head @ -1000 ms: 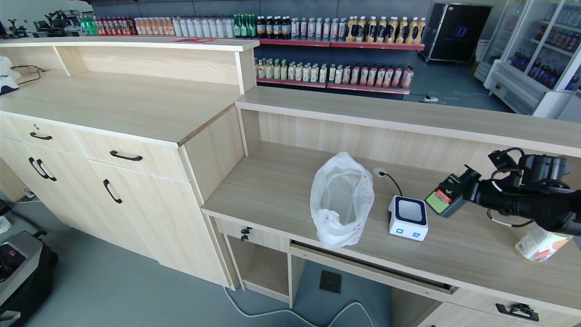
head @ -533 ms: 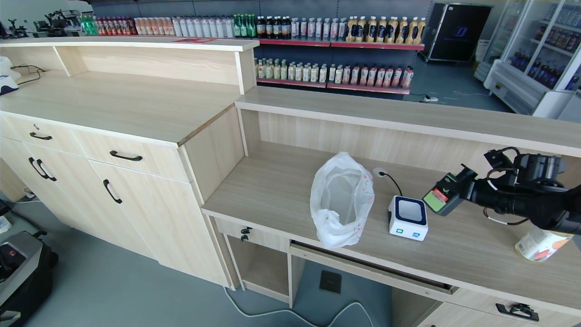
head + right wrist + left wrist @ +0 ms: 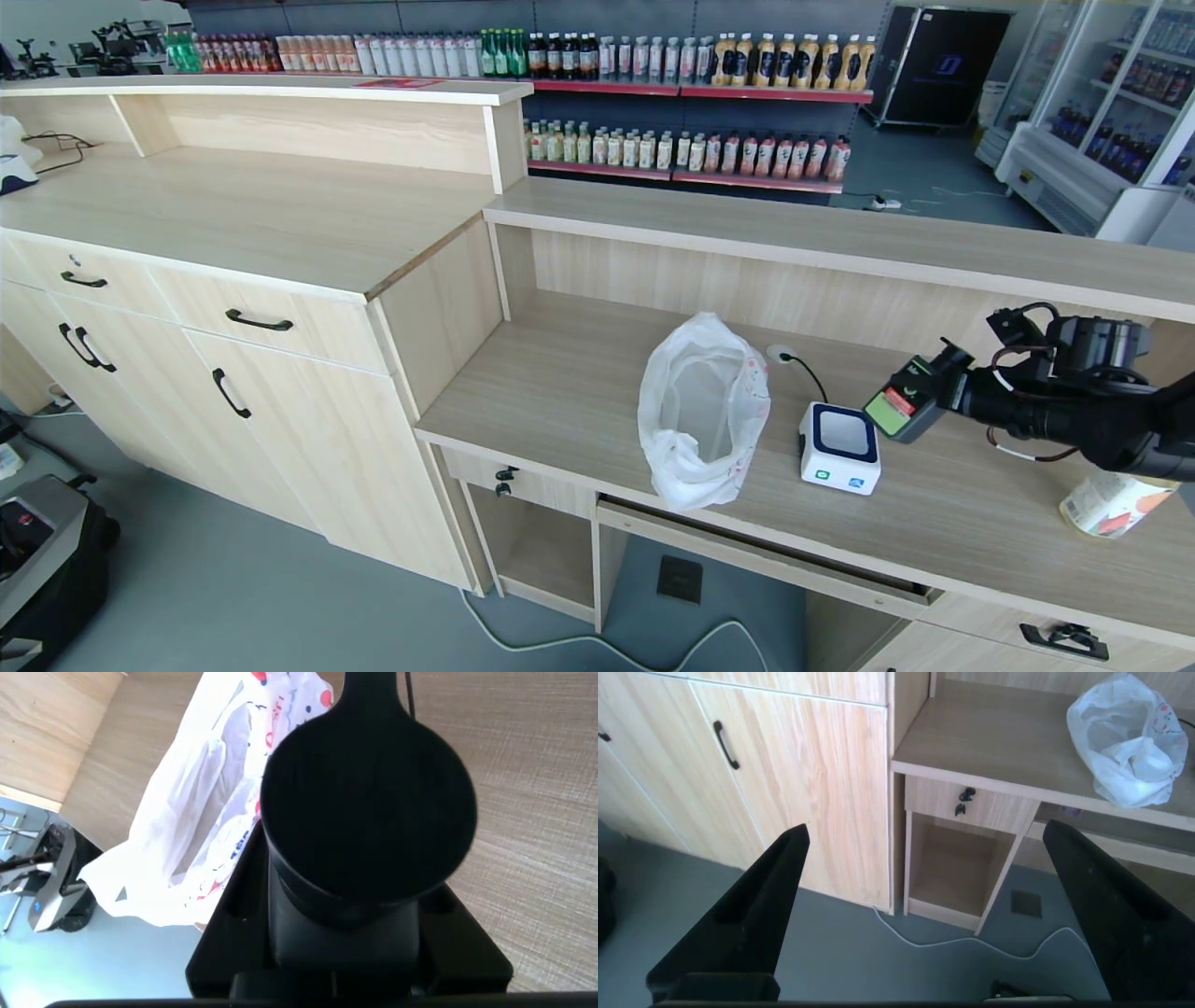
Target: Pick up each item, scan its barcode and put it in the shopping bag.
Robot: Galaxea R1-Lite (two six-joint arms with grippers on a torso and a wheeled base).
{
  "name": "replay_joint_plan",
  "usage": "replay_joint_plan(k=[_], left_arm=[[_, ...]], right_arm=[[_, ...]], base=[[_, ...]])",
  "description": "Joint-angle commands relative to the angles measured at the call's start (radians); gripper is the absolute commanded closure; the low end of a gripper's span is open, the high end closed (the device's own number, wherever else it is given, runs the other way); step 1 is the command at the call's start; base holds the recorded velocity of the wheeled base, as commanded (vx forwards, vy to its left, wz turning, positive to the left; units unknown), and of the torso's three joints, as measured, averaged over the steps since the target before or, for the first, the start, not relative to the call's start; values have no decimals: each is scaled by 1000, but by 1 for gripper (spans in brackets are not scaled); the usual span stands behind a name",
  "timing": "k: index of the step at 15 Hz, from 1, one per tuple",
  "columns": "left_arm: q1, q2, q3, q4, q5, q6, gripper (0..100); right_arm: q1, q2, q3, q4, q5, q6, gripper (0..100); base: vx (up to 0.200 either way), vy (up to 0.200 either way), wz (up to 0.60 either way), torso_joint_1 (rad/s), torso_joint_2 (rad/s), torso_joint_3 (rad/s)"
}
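Above the wooden counter (image 3: 579, 392), right gripper (image 3: 945, 378) closed on a small green box (image 3: 896, 406), near the barcode scanner (image 3: 840, 446), likely for reading; left gripper (image 3: 926, 833) open.

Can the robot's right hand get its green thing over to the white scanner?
Probably yes. The right hand holds the green item just beside the scanner, and nothing stands between them.

Light wood counters (image 3: 280, 215), grey floor (image 3: 233, 597), bottle-lined shelves (image 3: 691, 89), glass-door fridges (image 3: 1102, 103) behind
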Motion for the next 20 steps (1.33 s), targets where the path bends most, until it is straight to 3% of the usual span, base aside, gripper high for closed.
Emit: replay_joint_plan(k=[1, 2, 4, 6, 8, 12, 15, 16, 20], left_arm=[[0, 0, 0, 0, 0, 0, 0], [0, 0, 0, 0, 0, 0, 0], [0, 0, 0, 0, 0, 0, 0], [0, 0, 0, 0, 0, 0, 0], [0, 0, 0, 0, 0, 0, 0], [0, 0, 0, 0, 0, 0, 0], [0, 0, 0, 0, 0, 0, 0], [0, 0, 0, 0, 0, 0, 0], [0, 0, 0, 0, 0, 0, 0]], right_arm=[[1, -67, 22, -17, 0, -31, 100], [1, -134, 79, -42, -20, -152, 100], [-50, -318, 248, -52, -178, -568, 100], [-120, -443, 368, -98, -195, -781, 100], [-131, -482, 447, -224, -196, -817, 100], [-73, -489, 452, -327, -248, -872, 100], [-7, -472, 389, -327, -322, -811, 100], [78, -412, 311, -318, -428, -709, 100], [121, -246, 282, -223, -429, -622, 100]], base=[[0, 0, 0, 0, 0, 0], [0, 0, 0, 0, 0, 0], [0, 0, 0, 0, 0, 0], [0, 0, 0, 0, 0, 0], [0, 0, 0, 0, 0, 0], [0, 0, 300, 1, 0, 2], [0, 0, 600, 2, -2, 7], [0, 0, 600, 22, 7, -2], [0, 0, 0, 0, 0, 0]])
